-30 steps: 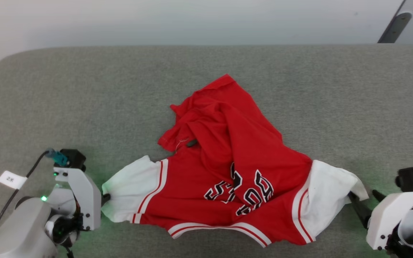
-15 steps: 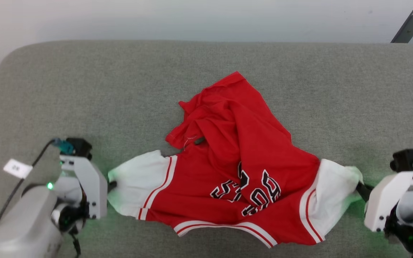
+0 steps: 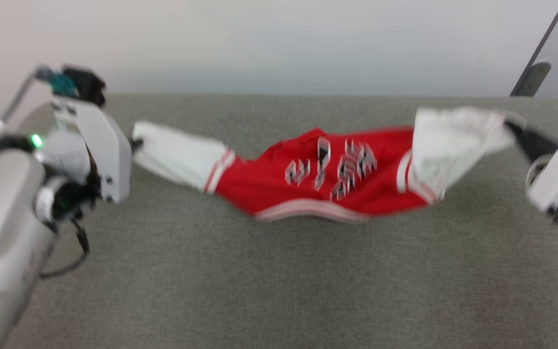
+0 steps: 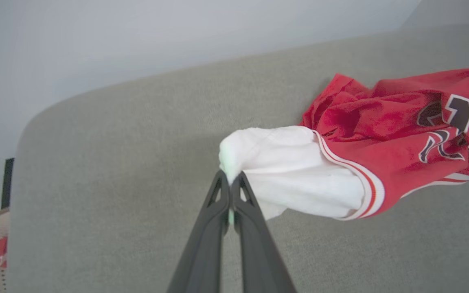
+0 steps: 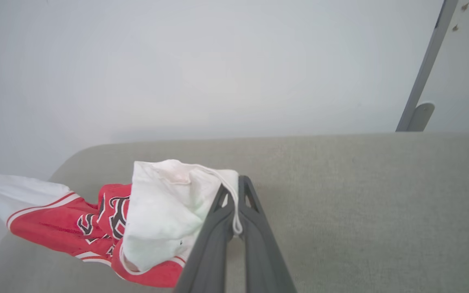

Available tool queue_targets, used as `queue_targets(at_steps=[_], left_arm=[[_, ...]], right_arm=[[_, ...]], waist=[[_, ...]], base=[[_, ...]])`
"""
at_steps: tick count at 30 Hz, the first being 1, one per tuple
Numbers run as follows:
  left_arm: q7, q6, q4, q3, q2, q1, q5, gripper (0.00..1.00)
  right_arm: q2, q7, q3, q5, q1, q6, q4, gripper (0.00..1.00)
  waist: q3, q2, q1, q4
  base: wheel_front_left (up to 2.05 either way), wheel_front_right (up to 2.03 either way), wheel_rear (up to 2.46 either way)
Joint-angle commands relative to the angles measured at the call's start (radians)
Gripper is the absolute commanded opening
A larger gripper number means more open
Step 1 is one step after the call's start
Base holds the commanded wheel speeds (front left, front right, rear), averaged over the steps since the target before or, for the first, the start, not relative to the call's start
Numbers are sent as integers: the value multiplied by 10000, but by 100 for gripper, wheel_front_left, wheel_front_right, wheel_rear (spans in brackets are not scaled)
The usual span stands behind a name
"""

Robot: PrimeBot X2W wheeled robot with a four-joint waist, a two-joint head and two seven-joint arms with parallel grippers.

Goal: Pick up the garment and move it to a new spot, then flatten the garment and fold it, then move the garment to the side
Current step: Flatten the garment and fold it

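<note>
Our left hand [image 4: 230, 181] clamps one white sleeve [image 4: 283, 179], our right hand [image 5: 231, 185] the other — the garment [image 3: 327, 194] slung between them, sagging toward the grey desk [image 3: 279, 291]. Both grips sit at the hems — a jerk, we judge, could slip one free.

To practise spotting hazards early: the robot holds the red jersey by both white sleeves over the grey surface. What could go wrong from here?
1. The left jaws pinch only the tip of the left sleeve, and the right jaws only a thin hem of the right sleeve; either could slip free.
2. The garment sags between them with its red body bunched, so it may land creased on the grey surface.
</note>
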Motion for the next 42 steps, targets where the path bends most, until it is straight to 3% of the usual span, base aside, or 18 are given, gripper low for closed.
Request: queue_targets(at_steps=[1,8,17,31,42], left_arm=[[164,104,-155,77,127,-356,119,0],[476,197,-335,231,165,-1486,213,0],[136,39,278,471,130,-2956,446,0],[-592,-184,1757,295,172,-3999,996,0],[-958,-442,2427,127,49,-4423,998,0]], right_arm=[[78,-28,-202,-109,-482,-11,69,0],[396,-406,-594,-628,-2004,-11,723,0],[552,-782,-1158,-1638,-3655,-11,2106,0],[337,-774,-1626,-3062,-4414,-13,3602,0],[408,-343,-1461,-2698,-4559,-13,3647,0]], waist=[[-444,0,0,-80],[-831,0,0,-113],[-932,0,0,-107],[-894,0,0,-21],[-662,0,0,-19]], base=[[0,0,0],[0,0,0],[0,0,0],[0,0,0],[0,0,0]])
